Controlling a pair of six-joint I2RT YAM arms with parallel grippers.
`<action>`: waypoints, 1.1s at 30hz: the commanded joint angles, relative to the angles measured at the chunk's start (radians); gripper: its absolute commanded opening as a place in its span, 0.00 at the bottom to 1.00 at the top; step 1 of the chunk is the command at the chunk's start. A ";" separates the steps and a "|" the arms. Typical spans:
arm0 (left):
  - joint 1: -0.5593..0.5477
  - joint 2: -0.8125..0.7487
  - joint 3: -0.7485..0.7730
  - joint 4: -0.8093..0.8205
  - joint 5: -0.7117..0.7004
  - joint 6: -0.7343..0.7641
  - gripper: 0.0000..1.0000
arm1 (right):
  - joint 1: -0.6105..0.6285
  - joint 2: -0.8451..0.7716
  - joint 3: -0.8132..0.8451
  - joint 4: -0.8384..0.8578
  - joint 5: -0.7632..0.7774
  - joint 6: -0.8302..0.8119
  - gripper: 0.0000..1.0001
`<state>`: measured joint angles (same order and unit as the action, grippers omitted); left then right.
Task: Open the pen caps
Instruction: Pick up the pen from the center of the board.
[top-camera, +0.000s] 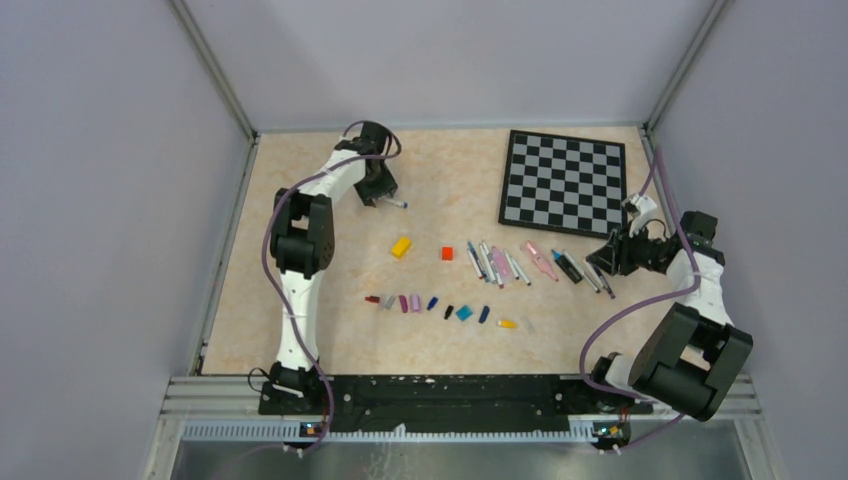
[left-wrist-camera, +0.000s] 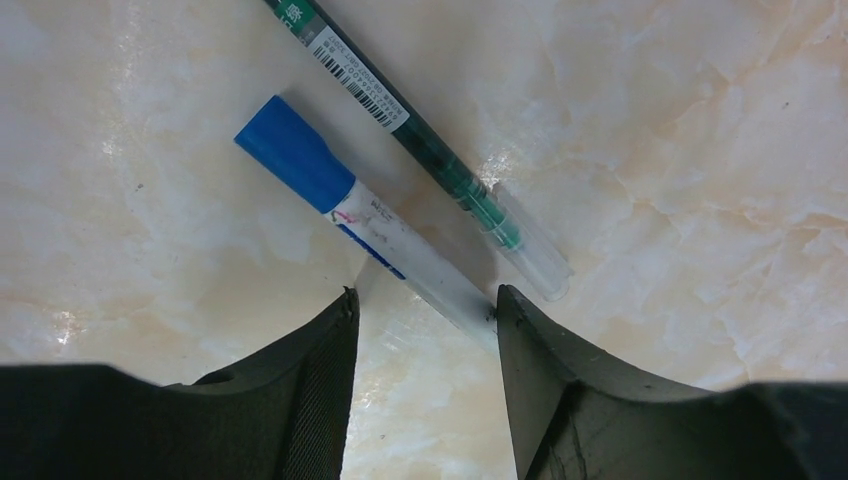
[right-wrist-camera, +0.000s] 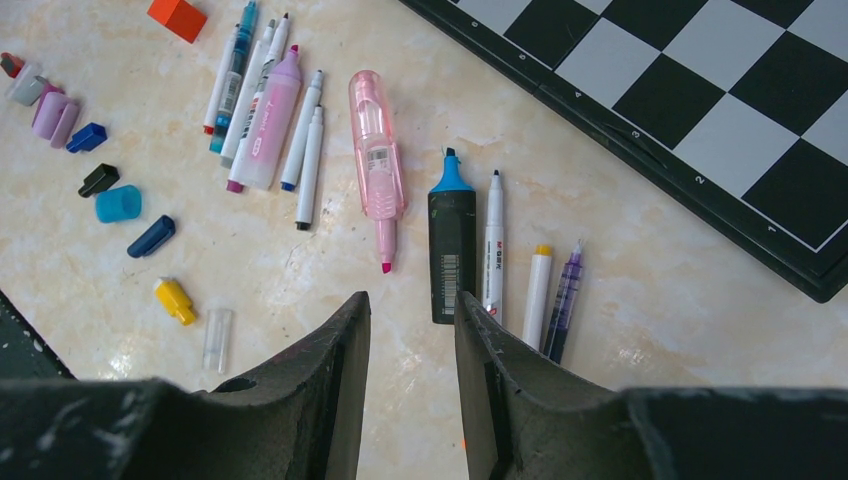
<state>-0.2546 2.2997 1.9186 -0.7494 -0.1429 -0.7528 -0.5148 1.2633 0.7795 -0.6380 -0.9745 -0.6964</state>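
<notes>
A white pen (left-wrist-camera: 405, 250) with a blue cap (left-wrist-camera: 295, 160) lies beside a green pen (left-wrist-camera: 430, 150) with a clear cap (left-wrist-camera: 530, 250). My left gripper (left-wrist-camera: 422, 300) is open just above them, and the white barrel's end touches its right finger; this gripper (top-camera: 386, 196) is at the far left. Uncapped pens (top-camera: 520, 265) lie in a row mid-table: a pink highlighter (right-wrist-camera: 375, 160), a black highlighter (right-wrist-camera: 452, 250) and thin white pens (right-wrist-camera: 494, 245). Loose pen caps (top-camera: 440, 308) lie in a line, among them yellow (right-wrist-camera: 175, 300), cyan (right-wrist-camera: 118, 203) and clear (right-wrist-camera: 216, 338). My right gripper (right-wrist-camera: 411, 300) hangs open and empty over the far ends of the rightmost pens.
A chessboard (top-camera: 565, 182) lies at the back right, close to the right arm. A yellow block (top-camera: 401, 247) and a small red cube (top-camera: 447, 253) sit mid-table, left of the pens. Walls close in the table on three sides.
</notes>
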 joint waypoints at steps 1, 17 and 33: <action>0.006 -0.036 -0.032 -0.039 -0.002 0.006 0.55 | -0.007 -0.022 0.009 0.003 -0.027 -0.018 0.35; 0.026 -0.350 -0.529 0.047 -0.097 0.063 0.22 | -0.008 -0.033 0.010 -0.003 -0.036 -0.022 0.35; 0.078 -0.602 -0.693 0.196 -0.006 0.384 0.00 | -0.009 -0.062 0.004 -0.023 -0.085 -0.042 0.35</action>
<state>-0.1825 1.8854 1.2846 -0.6449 -0.2207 -0.4953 -0.5148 1.2320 0.7792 -0.6563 -0.9997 -0.6998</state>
